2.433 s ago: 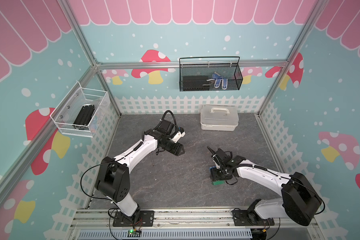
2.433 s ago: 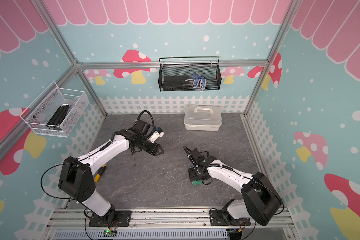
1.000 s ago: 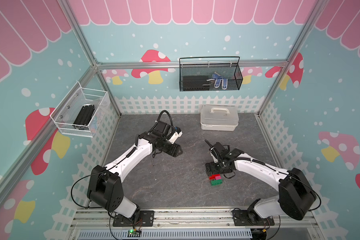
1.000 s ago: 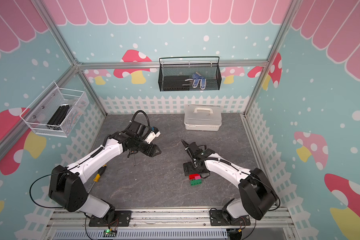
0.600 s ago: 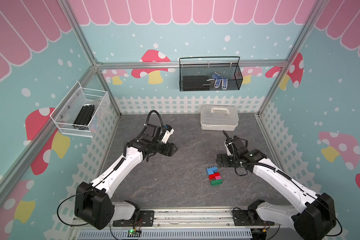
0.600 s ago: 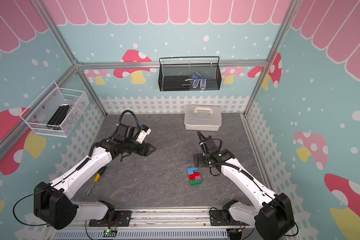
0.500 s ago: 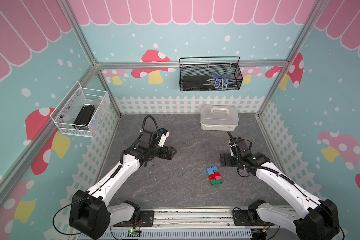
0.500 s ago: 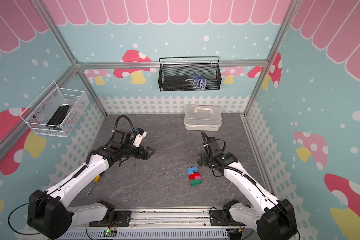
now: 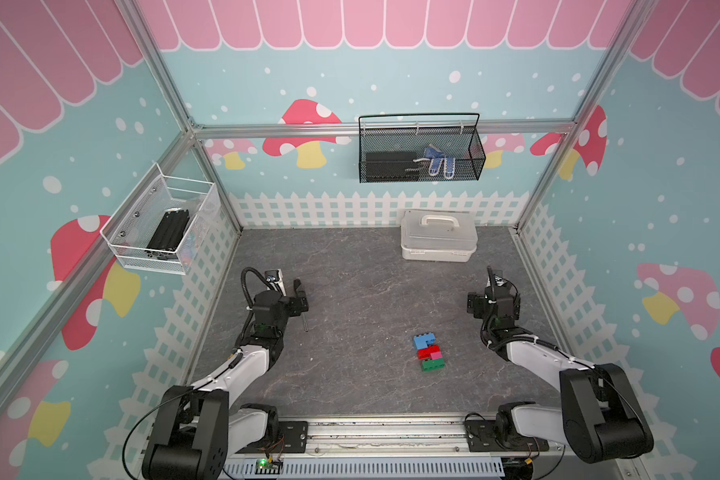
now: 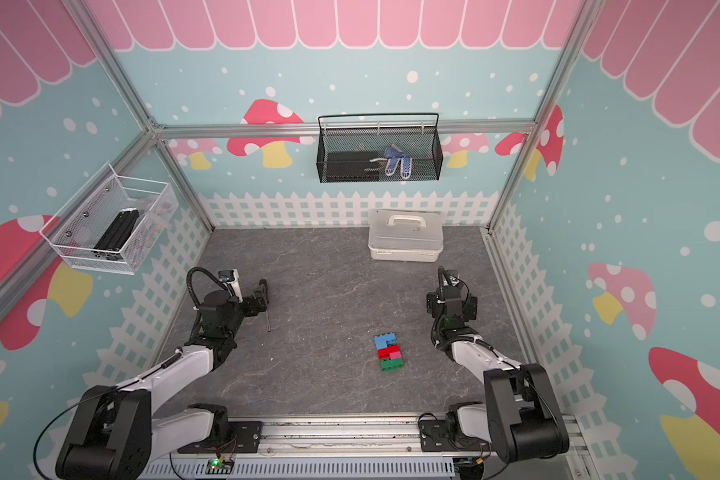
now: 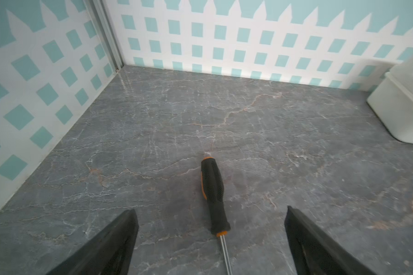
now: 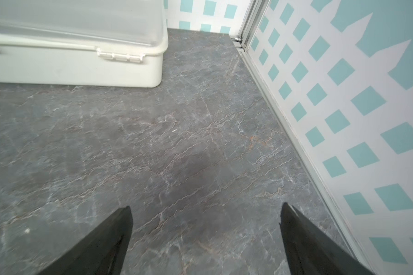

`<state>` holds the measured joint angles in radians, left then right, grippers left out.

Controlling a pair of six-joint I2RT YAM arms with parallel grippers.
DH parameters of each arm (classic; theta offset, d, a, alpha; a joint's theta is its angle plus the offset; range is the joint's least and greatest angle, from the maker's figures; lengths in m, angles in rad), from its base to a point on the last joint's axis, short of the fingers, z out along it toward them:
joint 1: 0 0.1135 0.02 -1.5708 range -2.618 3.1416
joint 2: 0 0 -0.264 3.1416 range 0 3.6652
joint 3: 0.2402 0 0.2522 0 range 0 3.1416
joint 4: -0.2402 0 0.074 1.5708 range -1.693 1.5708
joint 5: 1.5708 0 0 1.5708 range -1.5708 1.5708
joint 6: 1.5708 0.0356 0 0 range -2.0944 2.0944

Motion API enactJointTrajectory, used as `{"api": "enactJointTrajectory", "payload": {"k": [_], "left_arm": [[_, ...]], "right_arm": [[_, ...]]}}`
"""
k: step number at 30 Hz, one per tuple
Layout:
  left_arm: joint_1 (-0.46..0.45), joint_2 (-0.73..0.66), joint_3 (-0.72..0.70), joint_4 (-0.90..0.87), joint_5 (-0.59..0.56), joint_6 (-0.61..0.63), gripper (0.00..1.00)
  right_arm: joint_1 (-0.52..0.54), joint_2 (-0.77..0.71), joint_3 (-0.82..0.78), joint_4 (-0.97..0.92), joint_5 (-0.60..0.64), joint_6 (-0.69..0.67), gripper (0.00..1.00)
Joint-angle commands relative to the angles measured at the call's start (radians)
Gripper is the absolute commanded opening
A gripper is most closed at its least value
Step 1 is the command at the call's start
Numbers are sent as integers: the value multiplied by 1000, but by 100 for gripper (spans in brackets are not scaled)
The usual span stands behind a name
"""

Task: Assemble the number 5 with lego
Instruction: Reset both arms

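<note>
Tabletop [image 9: 350, 386]: dark grey stone-look sheet, matt, pale veining, faintly rough; lego bricks [image 9: 429, 353]: moulded studded plastic with a slight sheen, in blue, red, pink and green. Storage box [image 12: 81, 66]: smooth off-white plastic body, cloudy translucent lid; screwdriver [image 11: 214, 197]: black knurled rubbery grip with orange trim, bare bright metal shaft. Black basket [image 9: 391, 170] and white basket [image 9: 142, 253]: painted wire mesh, hung on brushed metal frame rails [image 9: 242, 132].
</note>
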<state>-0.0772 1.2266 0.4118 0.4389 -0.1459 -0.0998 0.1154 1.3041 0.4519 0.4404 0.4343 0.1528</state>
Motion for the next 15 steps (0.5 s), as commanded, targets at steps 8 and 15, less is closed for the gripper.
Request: {"api": "enactJointTrajectory", "payload": {"k": [8, 15], "left_arm": [[24, 201, -153, 565, -31, 69, 99], [24, 308, -111, 650, -219, 12, 99]], "right_arm": [[-69, -52, -290, 560, -85, -95, 99], [-68, 213, -294, 825, -141, -108, 98]]}}
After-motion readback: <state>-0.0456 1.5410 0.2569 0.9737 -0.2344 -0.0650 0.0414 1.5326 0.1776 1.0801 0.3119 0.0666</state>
